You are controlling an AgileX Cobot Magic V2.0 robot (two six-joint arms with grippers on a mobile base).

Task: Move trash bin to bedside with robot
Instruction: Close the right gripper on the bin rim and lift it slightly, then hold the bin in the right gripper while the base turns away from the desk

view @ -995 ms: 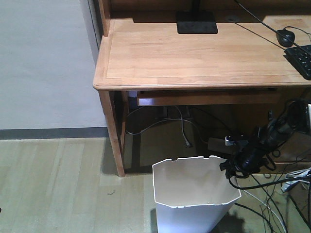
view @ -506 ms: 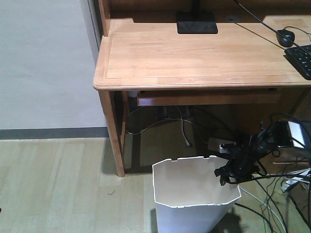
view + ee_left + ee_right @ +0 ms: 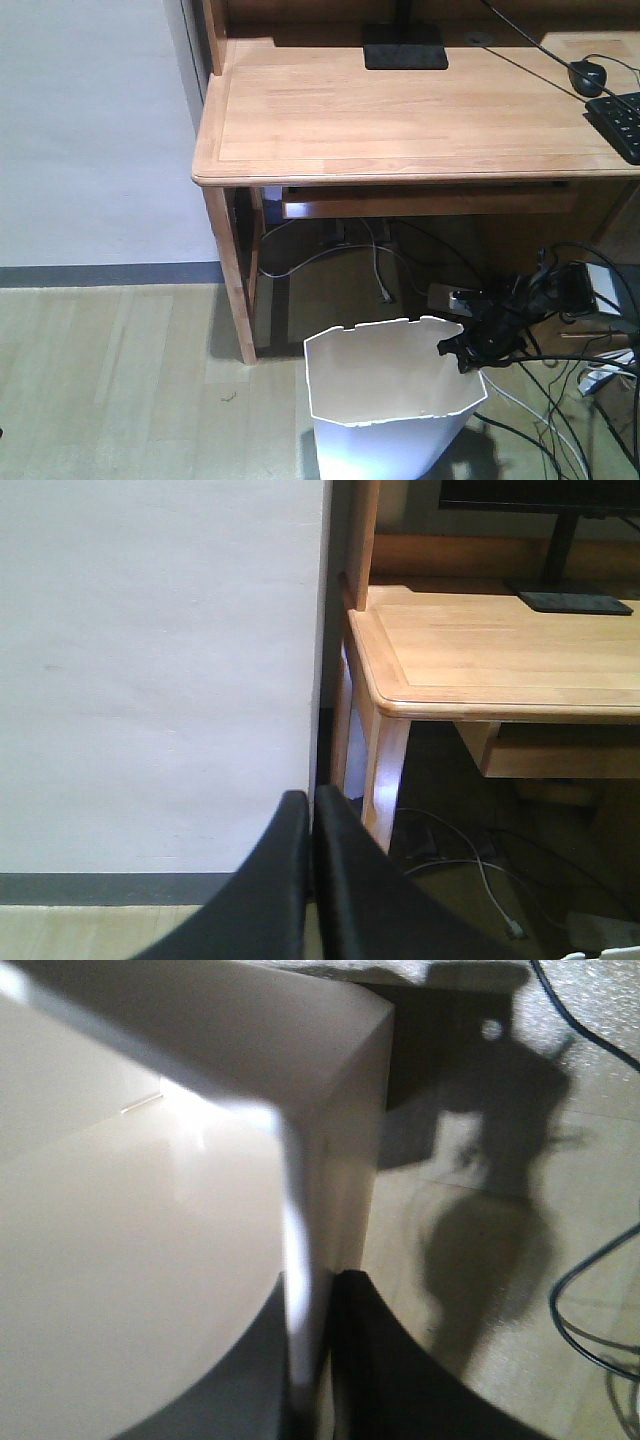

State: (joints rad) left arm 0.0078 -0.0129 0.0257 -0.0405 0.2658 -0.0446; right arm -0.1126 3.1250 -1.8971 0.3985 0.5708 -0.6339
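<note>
Two right fingers (image 3: 390, 1385) clamp the trash bin (image 3: 385, 400) wall, plain only from the wrist, front view shows bin cut off at the bottom, left fingers (image 3: 350, 885) pressed together, table (image 3: 480, 660) beyond them

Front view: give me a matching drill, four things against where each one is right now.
Things:
1. trash bin
2. right hand
3. keyboard
4. monitor base

Places:
A. right edge of the desk
B. on the floor, in front of the desk
C. back of the desk top
D. clamped on the bin's right rim

Pairs: 1-B, 2-D, 3-A, 4-C
</note>
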